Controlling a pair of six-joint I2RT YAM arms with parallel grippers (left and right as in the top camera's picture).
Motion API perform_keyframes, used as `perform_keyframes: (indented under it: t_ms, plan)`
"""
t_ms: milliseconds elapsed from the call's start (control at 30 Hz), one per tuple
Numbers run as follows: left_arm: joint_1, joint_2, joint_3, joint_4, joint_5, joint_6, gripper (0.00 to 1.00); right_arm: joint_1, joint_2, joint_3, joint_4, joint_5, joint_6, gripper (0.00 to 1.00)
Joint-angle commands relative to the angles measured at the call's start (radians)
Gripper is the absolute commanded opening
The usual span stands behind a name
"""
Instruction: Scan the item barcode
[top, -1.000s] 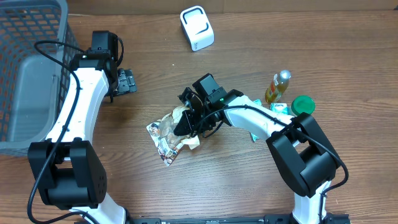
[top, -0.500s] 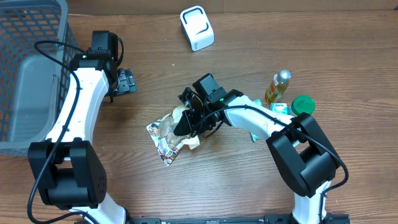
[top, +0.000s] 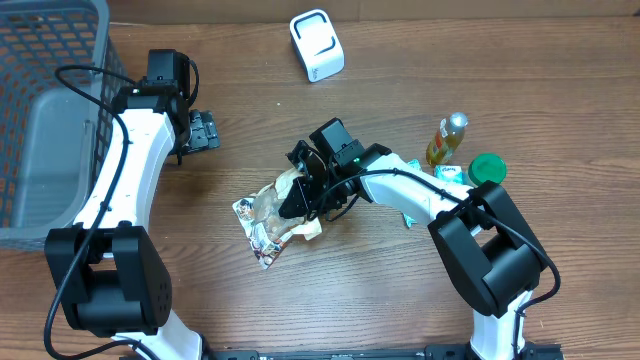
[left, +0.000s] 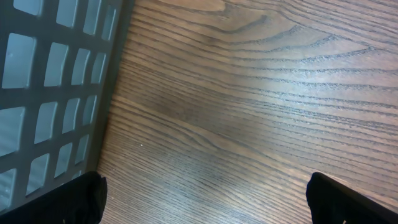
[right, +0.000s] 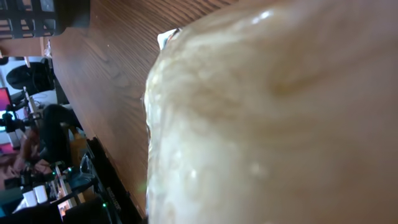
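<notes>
Overhead: straight down, whole table (top: 520, 70). Left wrist: close, sharing the basket (left: 56, 93) wall. Right wrist: closest, filled by the bag (right: 280, 124).

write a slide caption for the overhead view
Right gripper shut on a crumpled snack packet mid-table, left gripper open near the grey basket, white scanner at the far edge
</notes>
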Motion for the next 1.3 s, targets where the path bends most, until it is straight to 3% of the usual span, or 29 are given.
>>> perform_keyframes:
  t_ms: [0, 233, 500, 833, 1033, 1267]
  plan:
    - [0.002, 0.003, 0.024, 0.002, -0.017, 0.012, 0.99, 0.007, 0.003, -0.009, 0.007, -0.013, -0.003, 0.04]
    - [0.002, 0.003, 0.024, 0.002, -0.017, 0.012, 1.0, -0.01, -0.017, 0.023, 0.006, -0.09, -0.004, 0.04]
    - [0.002, 0.003, 0.024, 0.002, -0.017, 0.012, 0.99, -0.056, -0.159, 0.062, -0.006, -0.174, -0.004, 0.04]
    - [0.002, 0.003, 0.024, 0.002, -0.017, 0.012, 1.0, -0.057, -0.3, 0.104, -0.072, 0.146, -0.07, 0.04]
    - [0.002, 0.003, 0.024, 0.002, -0.017, 0.012, 1.0, -0.057, -0.301, 0.402, -0.391, 0.33, -0.224, 0.03]
    - [0.002, 0.003, 0.024, 0.002, -0.017, 0.012, 0.99, -0.055, -0.301, 0.648, -0.558, 0.489, -0.376, 0.03]
